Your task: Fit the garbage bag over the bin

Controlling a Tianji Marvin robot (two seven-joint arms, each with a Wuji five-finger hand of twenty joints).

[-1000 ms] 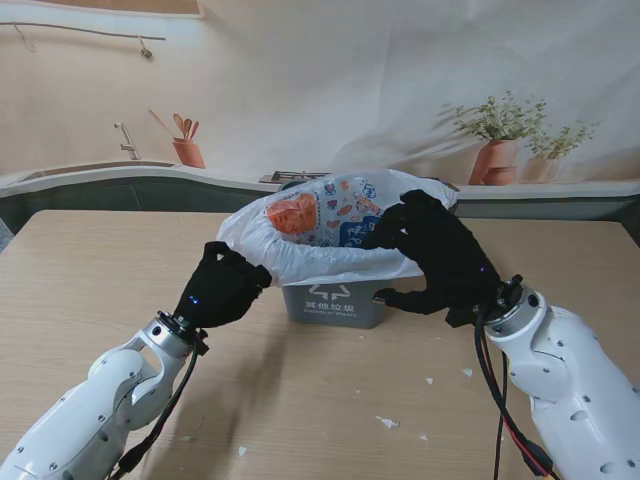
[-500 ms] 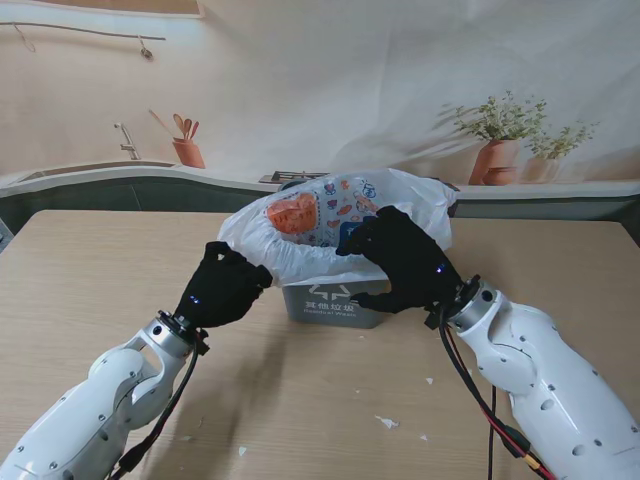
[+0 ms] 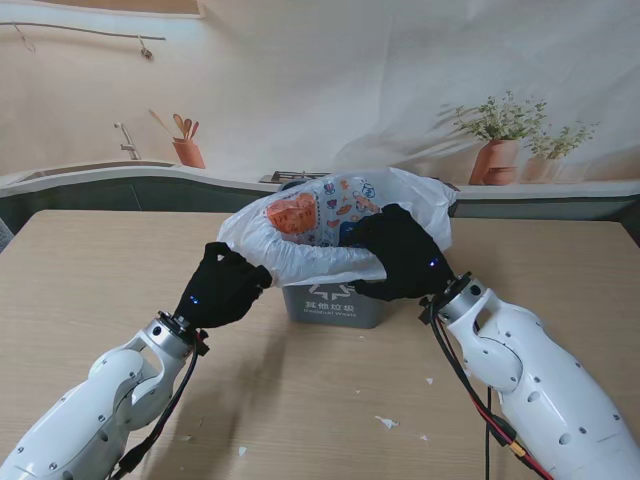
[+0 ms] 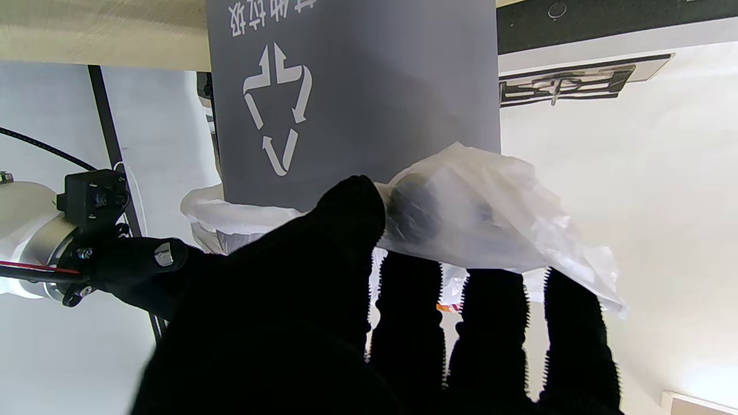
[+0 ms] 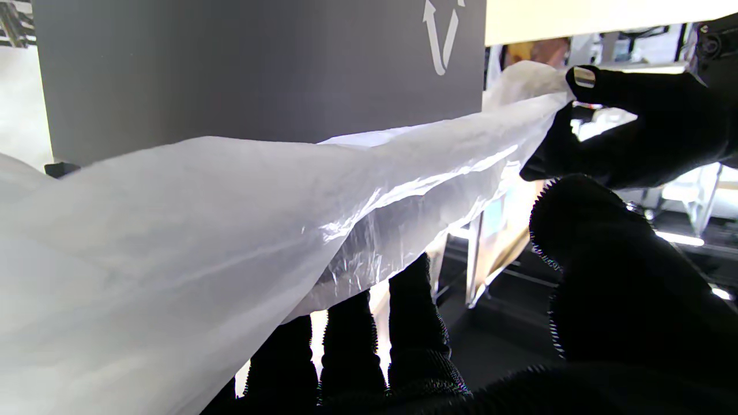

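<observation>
Here, garbage bag (image 3: 330, 235) draped over grey bin (image 3: 330, 303) mid-surface (image 3: 90, 270); left hand (image 3: 222, 285) fingers (image 4: 490, 328) pinching its hem, right hand (image 3: 400, 255) fingers (image 5: 412, 323) curled under film. White scraps (image 3: 388, 422) short of both wrists.

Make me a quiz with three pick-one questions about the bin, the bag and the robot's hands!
1. Where does the bin stand?
A. on the table
B. on the floor
C. on a shelf

2. What colour is the bin?
A. red
B. grey
C. yellow

3. What is the left hand doing?
A. resting flat on the table
B. holding a spoon
C. holding the bag

Answers: 1 A, the stand view shows it on the wooden table. 2 B, its wall is grey with white arrows. 3 C, its fingers pinch the bag's edge.
</observation>
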